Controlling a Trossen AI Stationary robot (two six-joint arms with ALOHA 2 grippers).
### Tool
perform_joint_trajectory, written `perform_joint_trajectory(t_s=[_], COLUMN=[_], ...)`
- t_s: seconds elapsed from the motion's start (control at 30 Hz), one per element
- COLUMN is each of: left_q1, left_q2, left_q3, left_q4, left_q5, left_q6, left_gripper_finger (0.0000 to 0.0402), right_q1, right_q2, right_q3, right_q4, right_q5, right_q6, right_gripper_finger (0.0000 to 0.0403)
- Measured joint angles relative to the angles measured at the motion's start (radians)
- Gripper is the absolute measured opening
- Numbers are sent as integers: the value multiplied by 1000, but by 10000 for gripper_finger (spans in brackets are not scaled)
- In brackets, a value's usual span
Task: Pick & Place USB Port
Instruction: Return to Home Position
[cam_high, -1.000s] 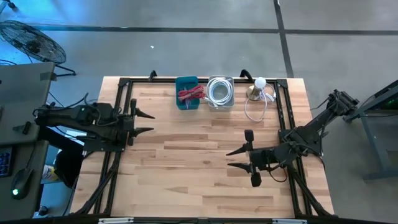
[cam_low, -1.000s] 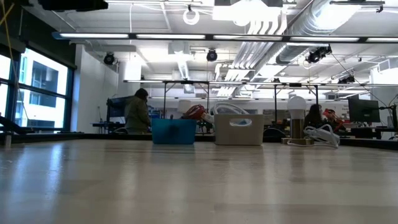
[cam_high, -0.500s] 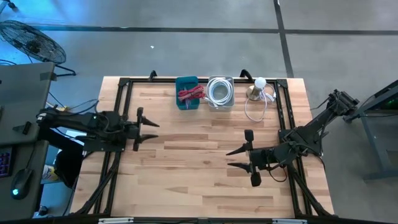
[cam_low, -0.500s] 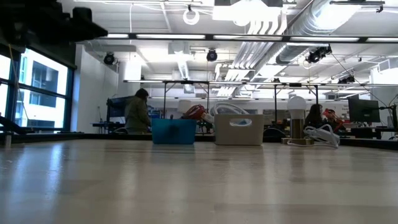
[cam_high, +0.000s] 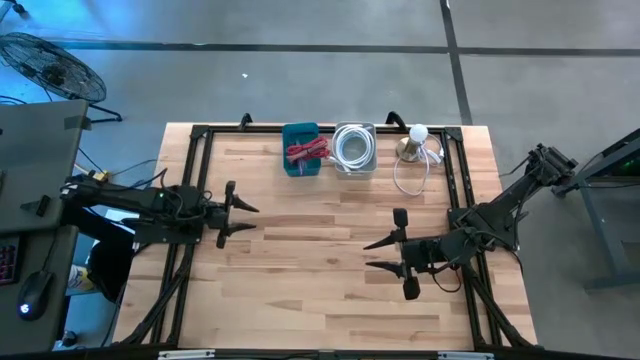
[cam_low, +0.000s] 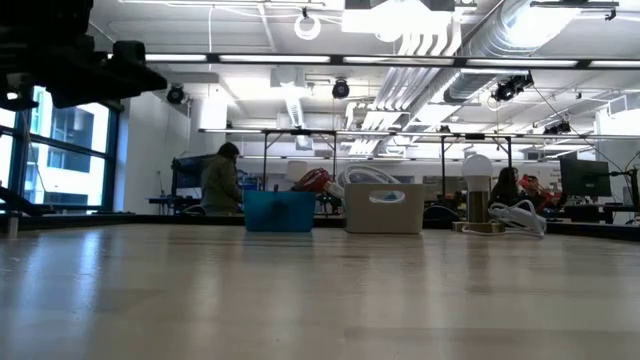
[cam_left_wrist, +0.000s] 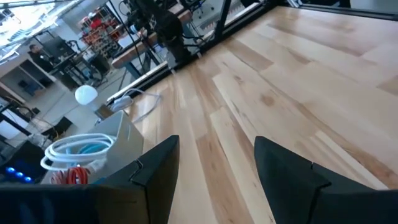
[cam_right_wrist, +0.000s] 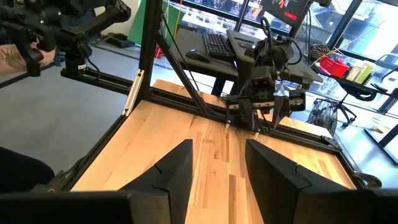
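From above, the pale wooden plank table carries a small blue plastic bin at its far edge, with a tangle of red and pink cables inside. Close to it on the right is a gray bin that holds a coiled white cable. Just beside that stands a white round bulb on a brass-coloured base, its white cord looped on the wood. The left gripper hovers over the table's left part with its fingers spread and empty. The right gripper sits right of centre, also spread and empty, well apart from both bins.

At table height, the blue bin and gray bin stand side by side at the far edge, and a person stands in the room behind.

The left wrist camera looks between wide-apart fingers at bare wood, with the gray bin and white cable off to the left.

The right wrist camera shows parted fingers over bare wood, with the left arm opposite.
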Motion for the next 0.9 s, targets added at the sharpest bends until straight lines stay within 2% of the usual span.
perform_joint_trajectory(t_s=[0.53,0.9], left_q1=[0,0], left_q2=[-160,-173], left_q3=[-126,-143], left_q4=[5,24], left_q5=[18,52], left_q6=[-17,-2], left_gripper_finger=[202,202], right_q1=[0,0], right_q2=[0,0], right_q3=[0,0], right_q4=[0,0], right_q5=[0,6], right_q6=[1,5], right_gripper_finger=[140,140])
